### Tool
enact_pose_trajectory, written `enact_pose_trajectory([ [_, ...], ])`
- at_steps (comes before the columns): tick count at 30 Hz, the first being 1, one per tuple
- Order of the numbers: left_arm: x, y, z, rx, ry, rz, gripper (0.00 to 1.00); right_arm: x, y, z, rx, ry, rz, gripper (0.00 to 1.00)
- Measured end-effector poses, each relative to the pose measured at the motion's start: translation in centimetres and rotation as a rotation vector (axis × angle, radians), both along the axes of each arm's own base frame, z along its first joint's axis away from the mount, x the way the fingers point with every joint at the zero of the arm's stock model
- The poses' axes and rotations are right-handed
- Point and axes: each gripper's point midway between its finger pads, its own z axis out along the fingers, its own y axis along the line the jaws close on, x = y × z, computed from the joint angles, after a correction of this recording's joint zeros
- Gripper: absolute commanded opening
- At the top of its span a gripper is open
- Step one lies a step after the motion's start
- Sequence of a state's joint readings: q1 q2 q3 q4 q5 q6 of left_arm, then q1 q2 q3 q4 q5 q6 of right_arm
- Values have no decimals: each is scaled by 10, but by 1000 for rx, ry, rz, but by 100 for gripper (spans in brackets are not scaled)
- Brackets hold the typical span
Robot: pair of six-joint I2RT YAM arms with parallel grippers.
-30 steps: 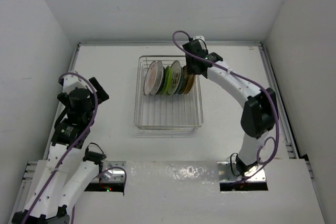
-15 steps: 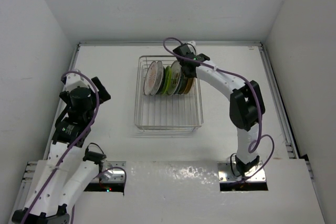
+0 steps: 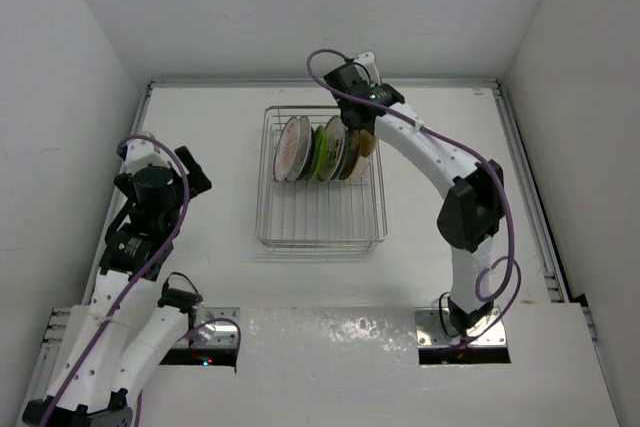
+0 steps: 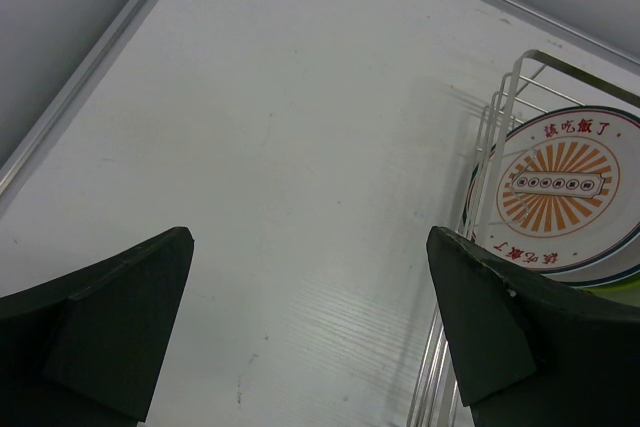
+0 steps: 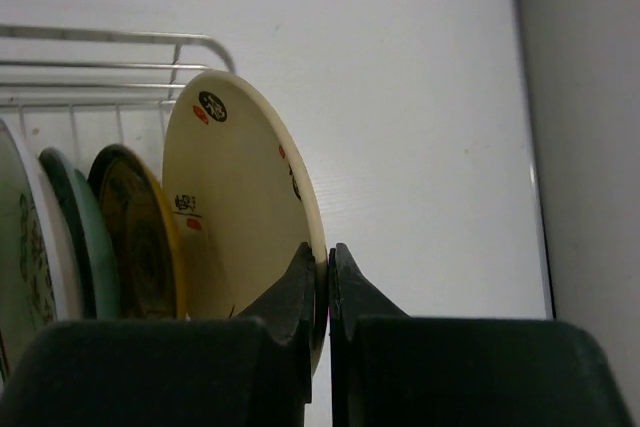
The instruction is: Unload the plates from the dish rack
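The dish rack [image 3: 266,219] is a silver wire basket at mid-table with several plates [image 3: 322,151] standing on edge in its far half. My right gripper [image 5: 328,265] is shut on the rim of the rightmost plate, cream with red and black marks [image 5: 235,207]. Beside it stand a yellow-gold plate [image 5: 140,237] and a teal-rimmed one [image 5: 75,232]. From above, the right gripper [image 3: 362,135] sits over the row's right end. My left gripper [image 4: 310,247] is open and empty, left of the rack; it faces a white plate with an orange sunburst [image 4: 560,192].
White walls close in the table on the left, back and right. A raised rail [image 3: 525,177] runs along the table's right edge. The rack's near half [image 3: 320,212] holds no plates. The left arm [image 3: 150,197] stands well to the left of the rack.
My right gripper moved left over the end of the plate row and closed on the cream plate's rim. The left arm has barely moved.
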State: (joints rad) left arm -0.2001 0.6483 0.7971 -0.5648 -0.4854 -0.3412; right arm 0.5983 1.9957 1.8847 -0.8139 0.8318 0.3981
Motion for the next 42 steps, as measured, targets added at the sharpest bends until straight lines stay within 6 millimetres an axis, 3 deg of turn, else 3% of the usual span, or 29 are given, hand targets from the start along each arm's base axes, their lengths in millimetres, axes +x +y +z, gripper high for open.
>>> enact_pose_trajectory([
  [6, 0, 0, 0, 0, 0, -1, 100, -12, -36, 62, 52, -107, -32, 0],
  [9, 0, -1, 0, -1, 0, -4, 100, -12, -95, 75, 214, -163, -105, 0],
  [11, 0, -1, 0, -2, 0, -8, 100, -7, -147, 59, 337, -193, -191, 0],
  [12, 0, -2, 0, -1, 1, -11, 100, -4, -180, 43, 389, -212, -251, 0],
  [14, 0, -3, 0, -3, 1, -16, 100, -5, -227, -1, 472, -203, -350, 0],
  [16, 1, -3, 0, -4, 1, -20, 100, -15, -254, -60, 544, -144, -434, 0],
  [17, 1, -4, 0, -5, 1, -22, 100, -22, -257, -87, 575, -104, -459, 0],
  [20, 1, -4, 0, -4, 2, -27, 100, -33, -244, -146, 694, -24, -489, 0],
  [23, 2, -4, 0, -1, 2, -29, 100, -23, -231, -157, 801, -52, -474, 4],
  [24, 2, -5, 0, 1, 4, -32, 100, -17, -230, -156, 819, -72, -466, 11],
  [25, 2, -5, -1, 1, 6, -33, 100, -12, -229, -158, 835, -86, -466, 31],
  [26, 3, -5, -2, 1, 9, -35, 100, -9, -227, -162, 855, -88, -467, 36],
  [28, 3, -6, -2, 3, 13, -39, 100, -6, -224, -176, 878, -72, -478, 54],
  [29, 3, -6, -3, 3, 15, -41, 100, -7, -222, -186, 891, -50, -487, 69],
  [30, 4, -7, -4, 3, 18, -42, 100, -9, -220, -196, 900, -26, -501, 76],
  [31, 4, -7, -4, 3, 21, -45, 100, -3, -218, -192, 913, -33, -483, 94],
  [32, 5, -8, -5, 2, 24, -47, 100, 5, -219, -183, 909, -52, -472, 99],
  [35, 5, -8, -6, 3, 27, -52, 100, 14, -218, -161, 853, -62, -432, 99],
  [38, 5, -9, -6, 2, 29, -55, 100, 9, -197, -126, 663, -49, -369, 99],
  [40, 5, -8, -7, 2, 31, -51, 100, 10, -150, -82, 543, -72, -230, 99],
  [42, 5, -7, -7, 2, 31, -48, 100, 7, -95, -37, 472, -109, -75, 88],
])
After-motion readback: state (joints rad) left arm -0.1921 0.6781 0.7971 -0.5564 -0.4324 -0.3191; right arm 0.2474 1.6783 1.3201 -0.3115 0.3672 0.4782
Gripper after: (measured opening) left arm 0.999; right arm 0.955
